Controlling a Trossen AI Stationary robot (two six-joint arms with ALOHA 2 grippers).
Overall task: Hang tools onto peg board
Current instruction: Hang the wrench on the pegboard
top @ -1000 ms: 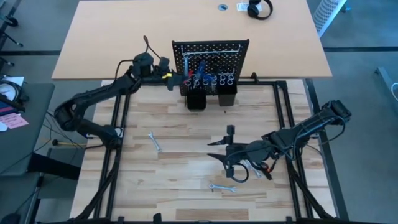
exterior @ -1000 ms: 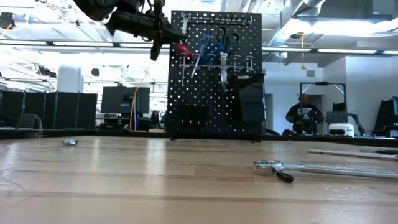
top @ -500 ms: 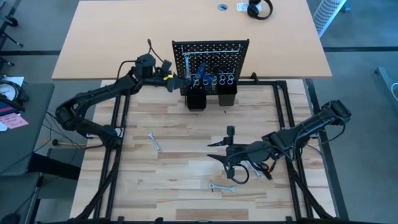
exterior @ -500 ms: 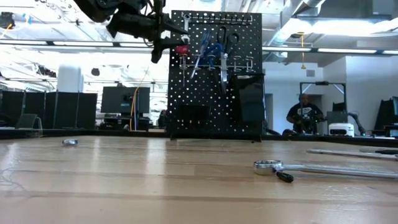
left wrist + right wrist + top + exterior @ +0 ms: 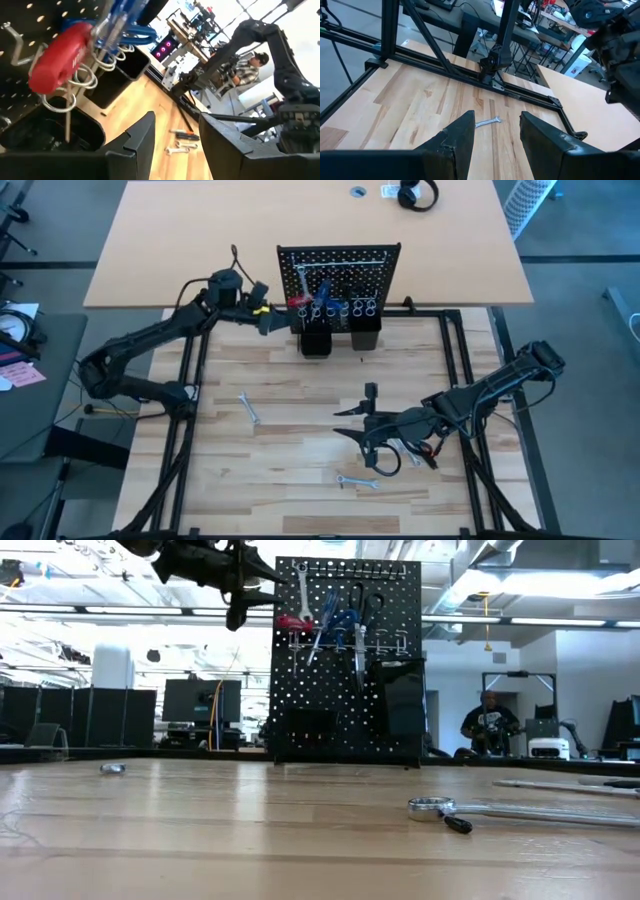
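Left arm: reaching toward the table's far side, elbow low at the left edge; left gripper [image 5: 268, 320] raised high, fingers parted, holding nothing. Right arm: stretched low from the right edge toward the near centre; right gripper [image 5: 352, 421] fingers apart, empty.

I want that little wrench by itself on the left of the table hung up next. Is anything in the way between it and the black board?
Nothing visible is. The small wrench lies alone on bare wood, and only open tabletop separates it from the peg board. The left pincer hangs open beside the board's left edge, above that stretch.
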